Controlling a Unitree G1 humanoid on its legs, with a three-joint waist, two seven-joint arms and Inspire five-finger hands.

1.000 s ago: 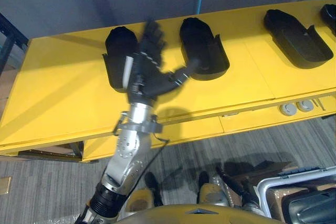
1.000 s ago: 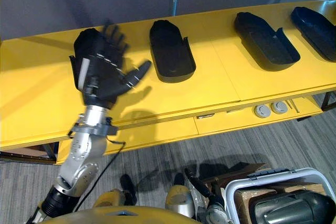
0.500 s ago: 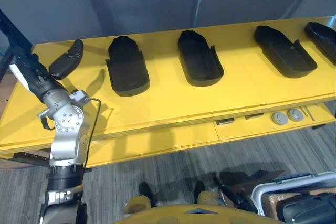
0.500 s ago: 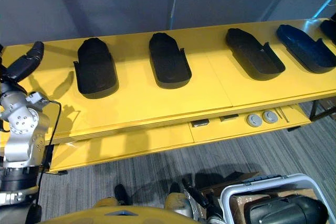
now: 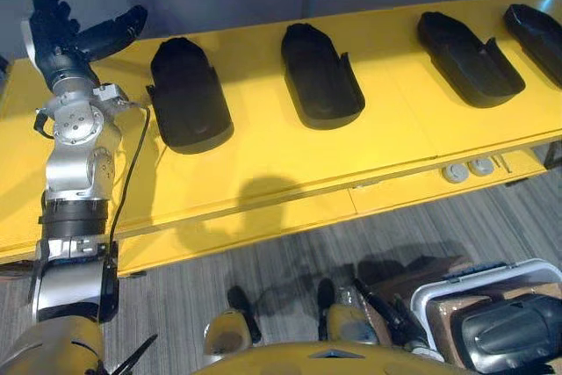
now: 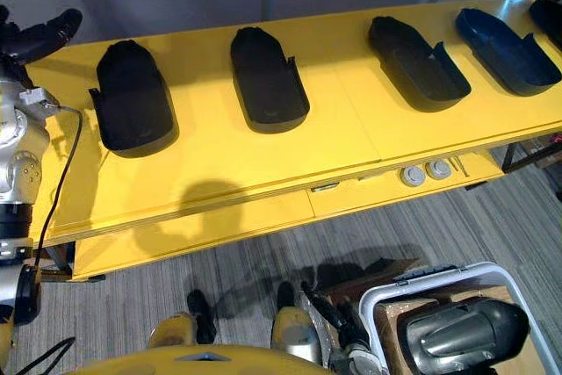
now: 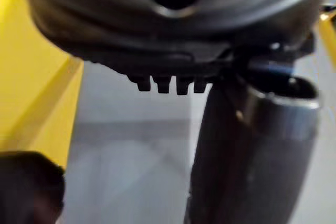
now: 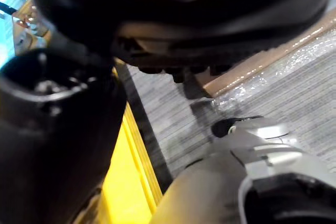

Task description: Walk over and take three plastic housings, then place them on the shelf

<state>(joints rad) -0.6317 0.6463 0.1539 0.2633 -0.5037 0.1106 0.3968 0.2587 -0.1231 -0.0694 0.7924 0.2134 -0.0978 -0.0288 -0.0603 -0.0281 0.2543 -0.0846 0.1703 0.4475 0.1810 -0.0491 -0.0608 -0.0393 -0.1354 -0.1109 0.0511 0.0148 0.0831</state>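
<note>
Silver-grey arm [image 5: 75, 155], dark robot hand [image 5: 60, 41]

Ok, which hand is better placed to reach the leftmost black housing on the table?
Left, likely. The left hand is open above the yellow table, right beside that housing; the right hand is down near the floor.

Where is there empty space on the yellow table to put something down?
The widest bare patch lies between the second housing and third housing. The front strip of the table is free. It's crowded at the right end and by the left hand.
</note>
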